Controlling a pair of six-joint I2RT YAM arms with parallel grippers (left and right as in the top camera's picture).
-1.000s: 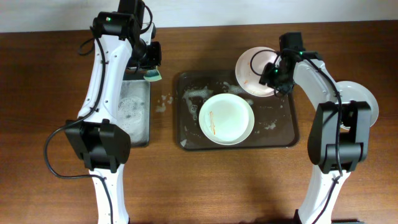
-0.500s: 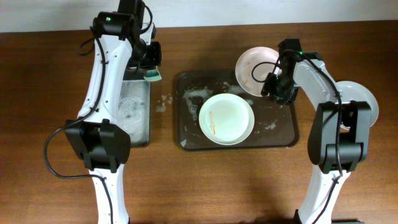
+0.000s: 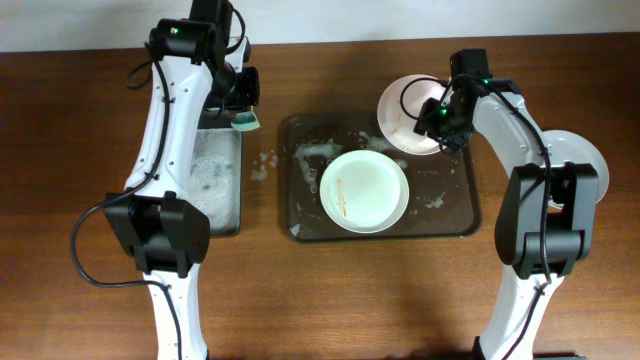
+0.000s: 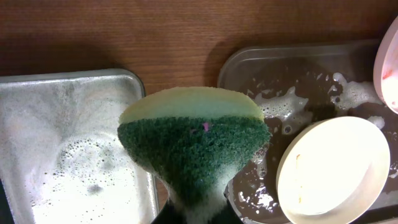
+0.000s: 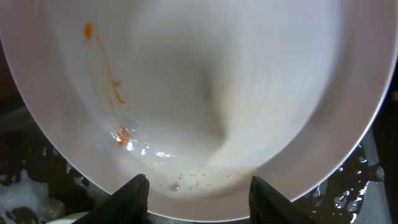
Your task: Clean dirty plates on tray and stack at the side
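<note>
One white plate (image 3: 365, 190) with a thin orange smear lies in the middle of the dark brown tray (image 3: 462, 222). A second plate (image 3: 405, 112), smeared orange, rests tilted on the tray's far right corner and fills the right wrist view (image 5: 205, 93). My right gripper (image 3: 440, 122) is open, its fingers (image 5: 202, 196) apart over that plate's near rim. A third plate (image 3: 590, 165) lies on the table at the right, partly behind the right arm. My left gripper (image 3: 240, 108) is shut on a green and yellow sponge (image 4: 194, 143), held above the gap between the two trays.
A narrow tray of soapy foam (image 3: 215, 185) stands left of the brown tray and also shows in the left wrist view (image 4: 62, 143). Foam patches lie in the brown tray (image 4: 280, 106) and on the table between the trays (image 3: 265, 165).
My right gripper dipped toward the tray's right side, then came back over the tilted plate, which shifted slightly. The left arm and sponge have not moved.
</note>
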